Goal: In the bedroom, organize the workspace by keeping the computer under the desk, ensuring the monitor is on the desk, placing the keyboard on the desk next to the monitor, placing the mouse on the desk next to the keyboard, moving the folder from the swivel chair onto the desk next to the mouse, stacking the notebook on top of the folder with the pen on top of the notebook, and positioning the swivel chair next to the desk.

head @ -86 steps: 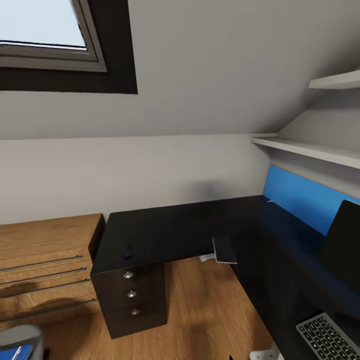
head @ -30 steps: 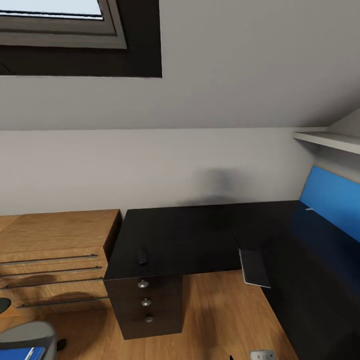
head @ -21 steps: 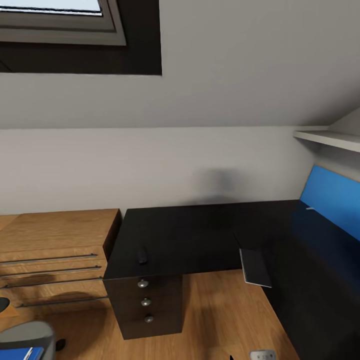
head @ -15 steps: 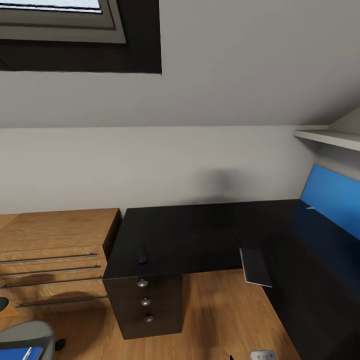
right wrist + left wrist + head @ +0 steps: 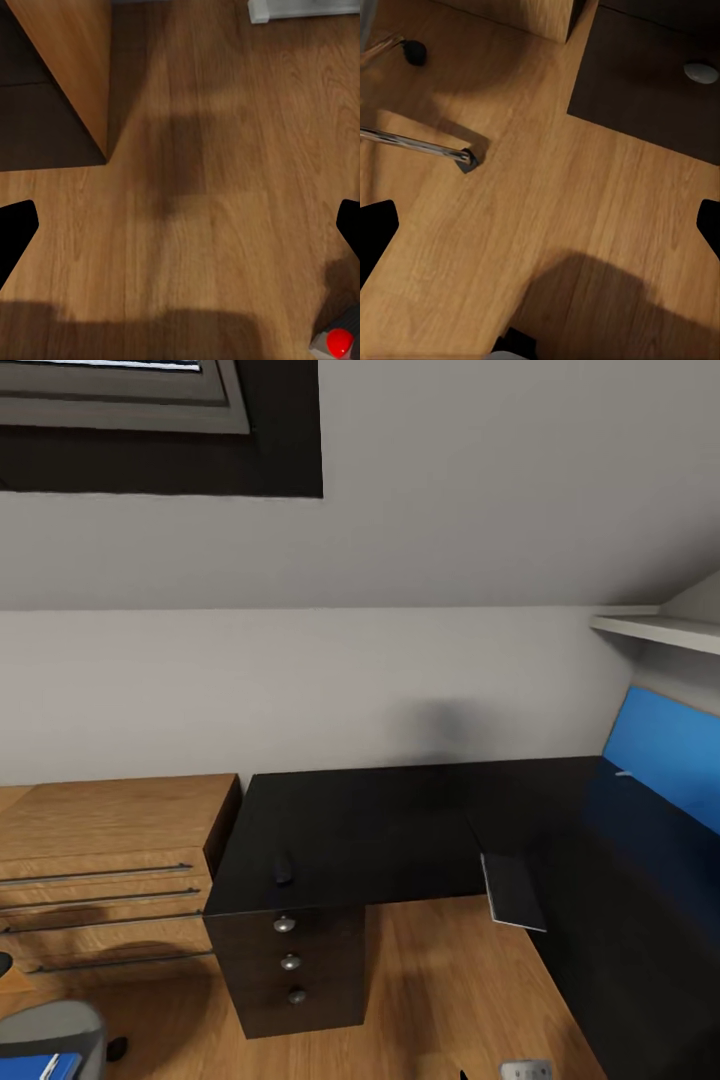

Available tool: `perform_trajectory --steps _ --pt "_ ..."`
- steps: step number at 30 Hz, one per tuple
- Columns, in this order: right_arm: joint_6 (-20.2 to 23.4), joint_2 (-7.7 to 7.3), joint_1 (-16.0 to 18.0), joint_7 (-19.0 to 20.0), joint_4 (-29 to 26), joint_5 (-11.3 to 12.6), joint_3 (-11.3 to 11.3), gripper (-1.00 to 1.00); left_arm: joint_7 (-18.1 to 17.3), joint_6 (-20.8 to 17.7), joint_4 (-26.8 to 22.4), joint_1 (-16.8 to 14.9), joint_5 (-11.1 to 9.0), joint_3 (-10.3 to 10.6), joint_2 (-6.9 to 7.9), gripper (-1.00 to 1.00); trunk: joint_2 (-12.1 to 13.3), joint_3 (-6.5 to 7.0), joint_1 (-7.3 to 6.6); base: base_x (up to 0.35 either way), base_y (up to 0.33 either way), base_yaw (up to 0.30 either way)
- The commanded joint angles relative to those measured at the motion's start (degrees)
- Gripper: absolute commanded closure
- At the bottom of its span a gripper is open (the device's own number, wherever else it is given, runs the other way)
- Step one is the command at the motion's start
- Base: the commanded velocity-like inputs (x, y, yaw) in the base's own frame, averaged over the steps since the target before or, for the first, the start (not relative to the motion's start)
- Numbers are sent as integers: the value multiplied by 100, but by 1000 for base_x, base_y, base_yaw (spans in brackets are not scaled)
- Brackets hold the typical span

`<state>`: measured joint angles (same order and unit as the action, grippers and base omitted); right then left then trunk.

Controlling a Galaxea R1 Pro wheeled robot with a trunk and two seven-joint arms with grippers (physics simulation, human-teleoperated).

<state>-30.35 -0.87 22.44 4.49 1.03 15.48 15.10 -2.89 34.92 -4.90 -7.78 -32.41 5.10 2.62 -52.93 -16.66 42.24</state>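
Note:
The black L-shaped desk point(image 5: 400, 830) stands against the wall, its drawer unit point(image 5: 295, 980) at the left end. A small black mouse point(image 5: 284, 872) lies near the desk's front edge above the drawers. The dark grey notebook point(image 5: 512, 890) rests at the desk's inner corner and overhangs the edge. A thin pale stick, probably the pen point(image 5: 623, 773), lies by the blue wall panel. At the lower left is the grey swivel chair point(image 5: 50, 1025) with the blue folder point(image 5: 45, 1066) on it. My left gripper point(image 5: 540, 225) and right gripper point(image 5: 180, 225) hang open over the wooden floor.
A light wooden chest of drawers point(image 5: 100, 860) adjoins the desk's left end. A chrome chair leg point(image 5: 412, 142) and caster point(image 5: 414, 51) lie near my left gripper. A light grey part of my right gripper shows at the bottom edge. A white shelf point(image 5: 660, 630) juts out at the right.
The head camera turned left, so the monitor and keyboard left the picture. Over the last second it tilted slightly down. Nothing on the desk has moved.

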Motion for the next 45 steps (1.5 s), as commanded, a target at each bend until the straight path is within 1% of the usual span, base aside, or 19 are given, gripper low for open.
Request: perform_trajectory --steps 1,7,22,26,27,30,35,37,40,44,45 --pt "-23 -1 6 46 11 61 19 -100 -27 11 7 -4 -62 46 2 -100 -47 -26 23 0 0 0" --pt "-23 -1 6 43 11 61 19 -100 -32 -83 -1 -4 -63 50 2 -100 -287 -133 155 0 0 0" --pt "-10 2 6 24 6 110 -7 -100 -36 -92 -6 -4 -64 53 11 -100 -889 -403 484 0 0 0" --pt "-7 6 6 -160 -1 174 -35 -100 -36 -91 -9 -4 -64 53 12 -100 -1049 -474 572 0 0 0" --pt "-4 10 6 -322 -8 225 -47 -100 -36 -91 -10 -4 -64 53 13 -100 -1090 -492 594 0 0 0" --pt "-5 13 6 -548 -77 288 -58 -100 -36 -86 -10 -4 -64 53 12 -100 -1210 -546 660 0 0 0" --pt "18 16 6 -635 -492 365 -93 -100 -36 -71 -11 -4 -62 53 11 -100 -1410 -636 770 0 0 0" --pt "31 16 6 -625 -712 447 -146 -100 -36 -69 -11 -4 -59 53 11 -100 -1491 -672 814 0 0 0" --pt "59 17 6 -607 -1011 680 -245 -100 -36 -62 -11 -4 -60 53 11 -100 -1611 -726 880 0 0 0" --pt "222 17 6 -576 -1365 1098 -328 -100 -36 -53 -11 -4 -57 53 11 -100 -1771 -798 968 0 0 0" --pt "389 18 6 -550 -1552 1317 -348 -100 -36 -51 -11 -4 -56 53 7 -100 -1811 -816 990 0 0 0"
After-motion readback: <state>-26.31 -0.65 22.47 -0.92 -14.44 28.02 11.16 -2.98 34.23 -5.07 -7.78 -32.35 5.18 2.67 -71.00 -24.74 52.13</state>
